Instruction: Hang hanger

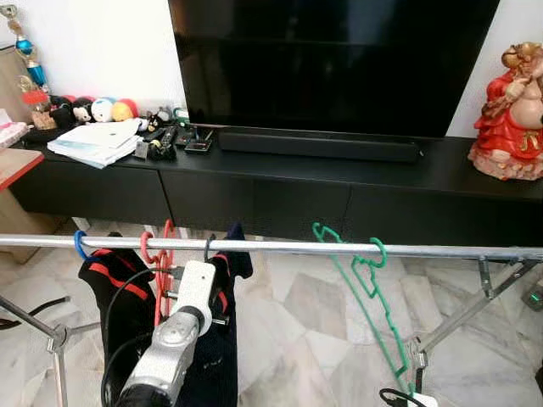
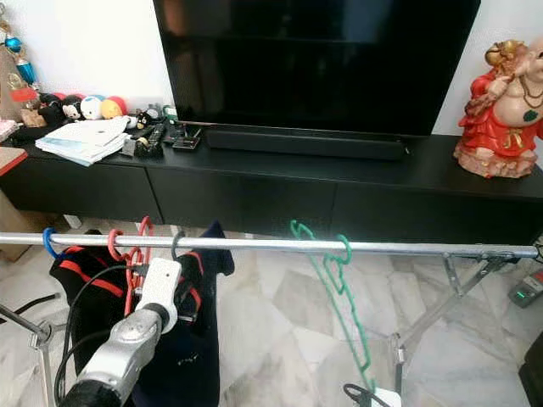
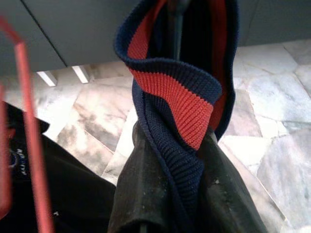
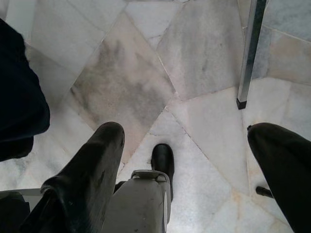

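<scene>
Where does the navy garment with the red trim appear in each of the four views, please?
Left eye view: navy garment hangs from the rail, lower left of centre.
Right eye view: lower left, beside the left gripper.
Left wrist view: its red-banded collar lies between the fingers.
Right wrist view: cannot tell.
Shared landmark: the red hanger.

Far: television (image 1: 339, 59), soundbar (image 1: 318, 144), black cabinet (image 1: 254, 199). Right: red figurine (image 1: 512, 114). Left: papers (image 1: 95, 141), plush toys (image 1: 93, 108).

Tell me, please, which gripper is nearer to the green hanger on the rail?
Right. The right gripper hangs low beside the green hanger's bottom end, open above the floor. The left gripper is further along the rail, shut on the navy garment.
</scene>
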Available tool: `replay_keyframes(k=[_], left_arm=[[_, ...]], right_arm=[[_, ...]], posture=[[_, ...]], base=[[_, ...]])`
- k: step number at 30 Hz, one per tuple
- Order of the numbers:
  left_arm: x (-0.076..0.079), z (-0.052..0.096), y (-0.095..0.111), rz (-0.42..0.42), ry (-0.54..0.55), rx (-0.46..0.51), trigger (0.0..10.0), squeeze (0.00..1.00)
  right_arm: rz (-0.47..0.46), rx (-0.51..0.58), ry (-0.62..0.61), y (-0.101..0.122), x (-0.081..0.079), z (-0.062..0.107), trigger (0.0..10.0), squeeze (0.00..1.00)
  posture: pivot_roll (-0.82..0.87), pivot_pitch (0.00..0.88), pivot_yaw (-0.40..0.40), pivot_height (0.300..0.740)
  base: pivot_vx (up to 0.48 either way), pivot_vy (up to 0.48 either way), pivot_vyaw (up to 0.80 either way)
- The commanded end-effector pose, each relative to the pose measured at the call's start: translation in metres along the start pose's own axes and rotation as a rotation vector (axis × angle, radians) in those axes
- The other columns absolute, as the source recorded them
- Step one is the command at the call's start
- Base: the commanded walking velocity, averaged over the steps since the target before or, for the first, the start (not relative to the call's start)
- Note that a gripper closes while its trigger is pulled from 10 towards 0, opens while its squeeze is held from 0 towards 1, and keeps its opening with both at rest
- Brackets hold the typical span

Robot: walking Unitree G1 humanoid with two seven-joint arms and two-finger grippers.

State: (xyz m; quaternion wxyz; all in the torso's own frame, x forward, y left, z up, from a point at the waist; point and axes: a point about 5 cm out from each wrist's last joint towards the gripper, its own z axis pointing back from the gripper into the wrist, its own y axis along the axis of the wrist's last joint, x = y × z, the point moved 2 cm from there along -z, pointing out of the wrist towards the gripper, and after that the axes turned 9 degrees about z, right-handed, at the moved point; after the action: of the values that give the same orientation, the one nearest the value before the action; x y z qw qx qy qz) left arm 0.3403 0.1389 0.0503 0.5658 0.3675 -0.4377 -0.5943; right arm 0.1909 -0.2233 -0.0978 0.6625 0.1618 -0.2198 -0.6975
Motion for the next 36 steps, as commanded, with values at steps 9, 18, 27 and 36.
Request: replay_keyframes(k=[9, 18, 27, 36], left_arm=[[0.005, 0.003, -0.004, -0.014, -0.028, 0.004, 10.0, 1.00], [0.008, 0.013, 0.002, 0.012, -0.039, 0.075, 10.0, 1.00], [0.008, 0.025, 0.020, -0.028, -0.034, 0.177, 10.0, 1.00], [0.001, 0.050, 0.037, -0.049, 0.012, 0.319, 10.0, 0.00]], right_arm=[[0.009, -0.002, 0.007, 0.001, -0.002, 0.000, 10.0, 0.00], [0.014, -0.004, 0.011, 0.001, -0.002, 0.000, 10.0, 0.00], [0.019, -0.007, 0.013, 0.000, -0.002, 0.000, 10.0, 0.00], [0.043, -0.011, 0.022, -0.001, -0.003, 0.000, 10.0, 0.00]], posture=[[-0.03, 0.000, 0.022, 0.740], [-0.03, 0.000, 0.025, 0.740], [-0.03, 0.000, 0.031, 0.740], [-0.05, 0.000, 0.046, 0.740]], base=[[0.000, 0.000, 0.00], [0.000, 0.000, 0.00], [0.000, 0.000, 0.00], [0.000, 0.000, 0.00]])
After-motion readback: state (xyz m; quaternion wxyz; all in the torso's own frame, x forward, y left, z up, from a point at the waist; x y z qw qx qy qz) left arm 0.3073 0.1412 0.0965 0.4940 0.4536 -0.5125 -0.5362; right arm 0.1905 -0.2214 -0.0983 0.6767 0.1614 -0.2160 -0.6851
